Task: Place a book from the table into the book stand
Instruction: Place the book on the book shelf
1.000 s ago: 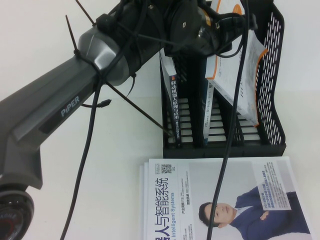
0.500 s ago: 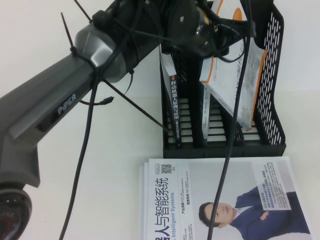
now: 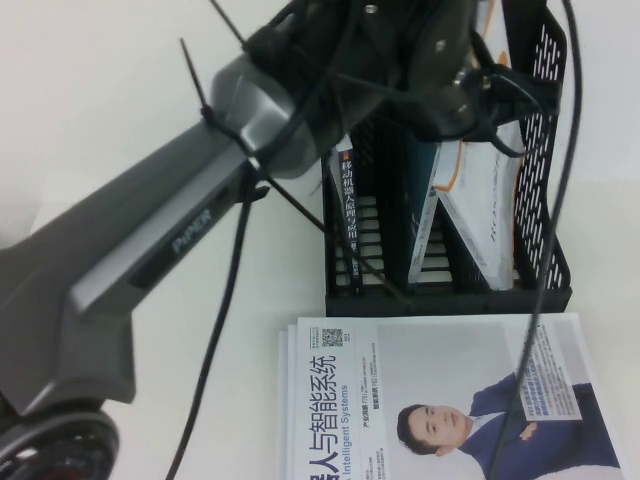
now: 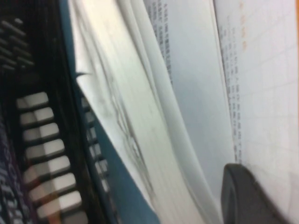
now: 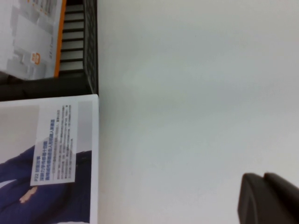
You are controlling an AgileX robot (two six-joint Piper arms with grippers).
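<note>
The left end effector [image 3: 470, 75] hangs over the far end of the book stand [image 3: 545, 150], and the white book with the orange edge [image 3: 480, 210] sits directly beneath and slightly forward of it, already down in a right-hand slot. The book's long axis runs from the end effector down toward the stand's slatted base, tilted so its top leans back toward the end effector while its lower edge rests near the front of the slot. In the left wrist view one dark finger [image 4: 247, 196] lies against the book's pages, so the left end effector appears nearly closed on the book, though the opposite finger is hidden. The move ahead likely turns on letting the book settle straight down along that axis, then lifting away upward. The right end effector [image 5: 268, 198] stays well off to the side above bare counter [image 5: 196, 93]; it is closed and empty. Another book [image 3: 440, 400] lies flat on the counter, in front of the stand.
</note>
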